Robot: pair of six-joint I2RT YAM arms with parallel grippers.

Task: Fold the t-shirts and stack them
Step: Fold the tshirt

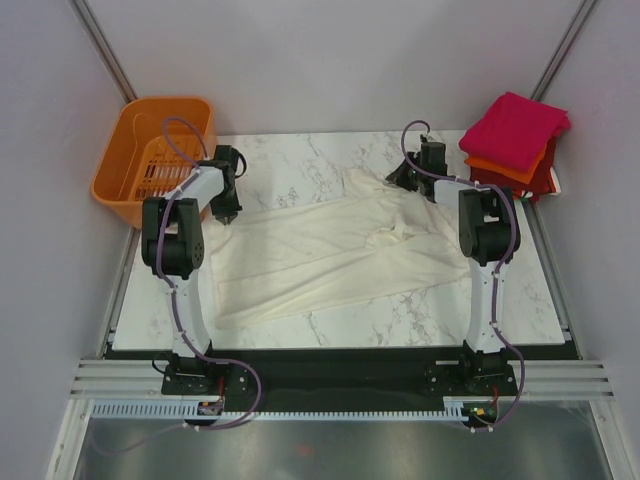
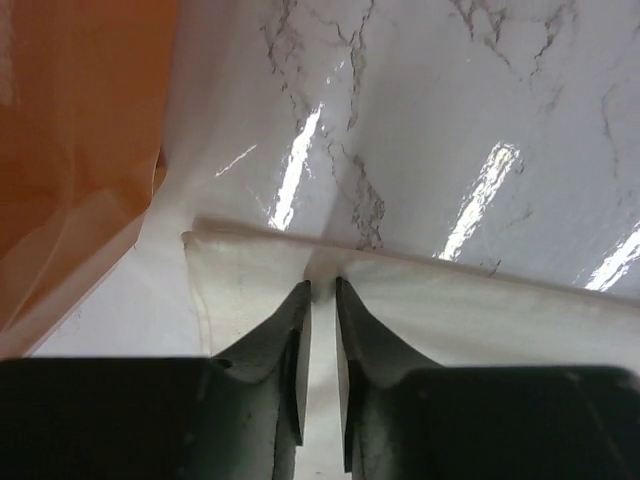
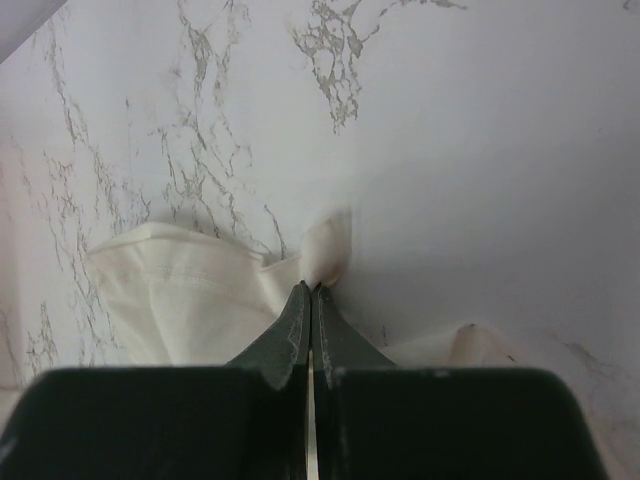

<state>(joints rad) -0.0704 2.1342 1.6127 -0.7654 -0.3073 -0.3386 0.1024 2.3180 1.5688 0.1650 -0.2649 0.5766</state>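
Marble table (image 1: 300,160) (plain grey walls (image 1: 330,60))

The white marble tabletop (image 1: 300,160) carries a cream-white t-shirt (image 1: 320,250) spread across it. The folded shirts (image 1: 515,145) are stacked at its far right corner, with an orange basket (image 1: 120,175) at far left.

we see a table (image 1: 300,160) with a white, grey-veined marble look, smooth and glossy, throwing back streaks of light. the white shirt (image 1: 320,250) is soft matt cloth with a stitched hem. the pink shirt (image 1: 512,125) looks thicker, also matt. the basket (image 1: 115,185) is shiny orange plastic. the left gripper (image 2: 322,292) and right gripper (image 3: 311,292) have dark matt fingers (image 2: 265,350), faintly scuffed.
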